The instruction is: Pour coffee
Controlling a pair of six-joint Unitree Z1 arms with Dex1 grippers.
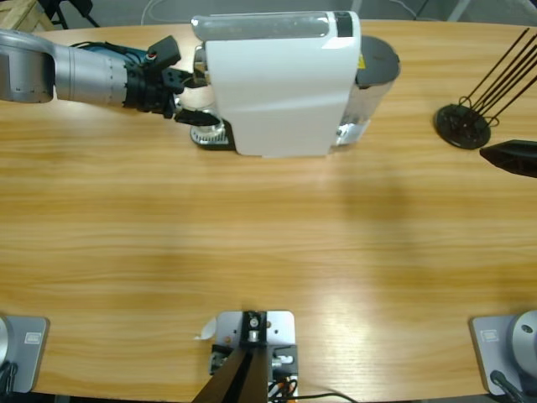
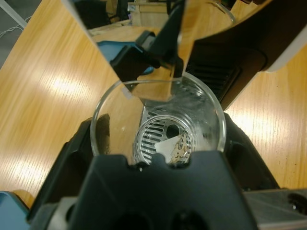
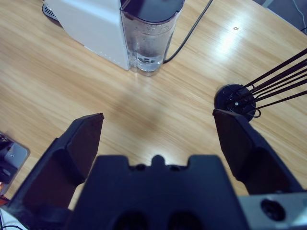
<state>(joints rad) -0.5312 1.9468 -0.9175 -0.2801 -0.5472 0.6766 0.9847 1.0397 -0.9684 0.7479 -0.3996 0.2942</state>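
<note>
A clear glass cup [image 2: 209, 125] stands on the slotted drip tray [image 2: 149, 135] under the spout of the white coffee machine [image 1: 281, 84]. My left gripper [image 2: 158, 152] has one black jaw on each side of the cup, open and not gripping it. In the high view the left arm comes in from the left edge, with the left gripper [image 1: 195, 102] at the machine's front and the cup [image 1: 210, 131] below it. The coffee is out of view. My right gripper [image 3: 158, 117] hangs open over bare table, holding nothing, and shows as the right gripper [image 1: 508, 157] at the right edge.
The machine's clear water tank [image 3: 147, 36] with a black cable sits at its back end. A black round stand with thin rods [image 1: 462, 124] stands at the far right, close to the right gripper. Wide bare wood lies in front of the machine.
</note>
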